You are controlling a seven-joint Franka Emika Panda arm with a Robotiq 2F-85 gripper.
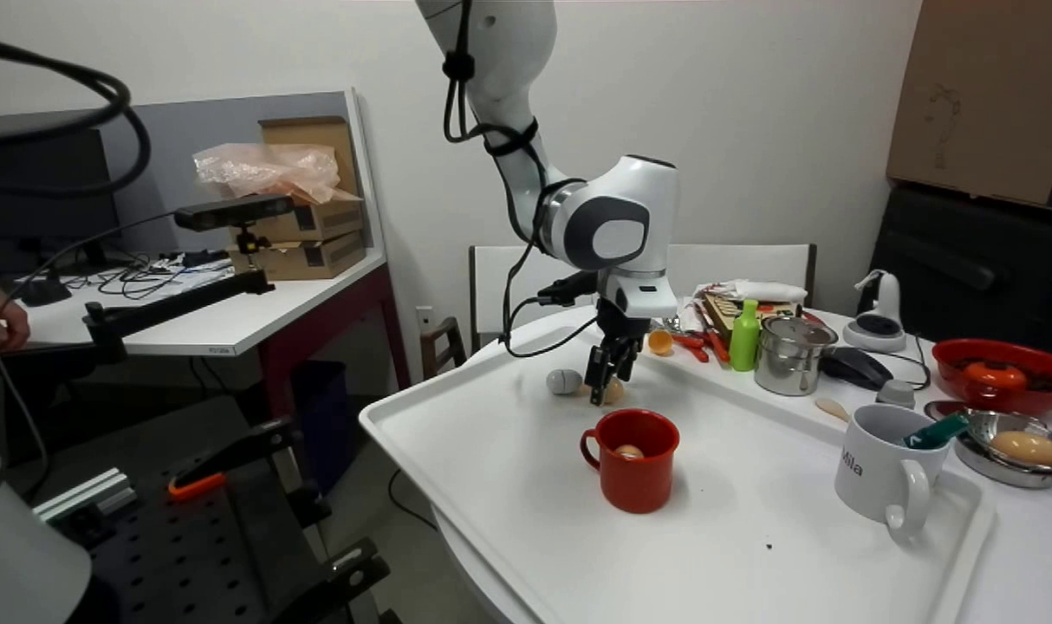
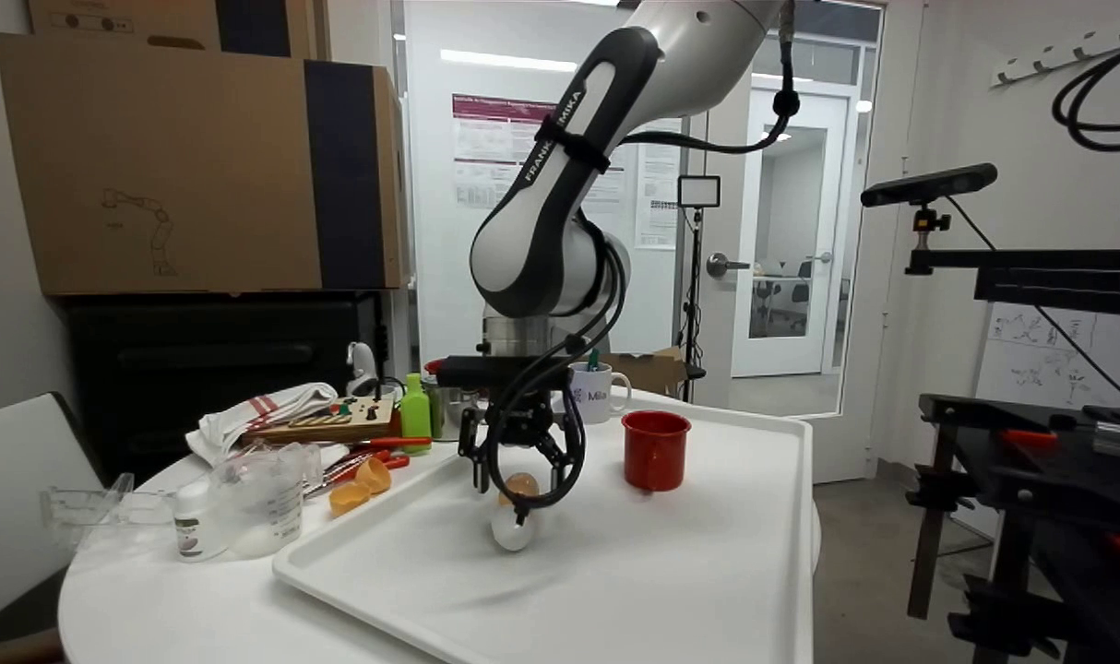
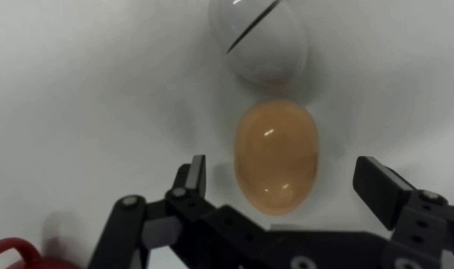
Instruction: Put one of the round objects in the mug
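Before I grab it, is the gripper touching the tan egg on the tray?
Apart: the wrist view shows bare tray between the egg and both fingers.

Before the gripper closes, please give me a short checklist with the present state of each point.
1. Gripper open: ok, its jaws stand apart.
2. Tan egg between the jaws: ok, with space on each side.
3. White egg outside the jaws: ok, it lies beyond the tan egg in the wrist view.
4. Red mug upright: ok, in both exterior views.
5. Mug empty: not ok, a tan round object is inside.
6. Jaw height right for a firm grip: cannot tell.
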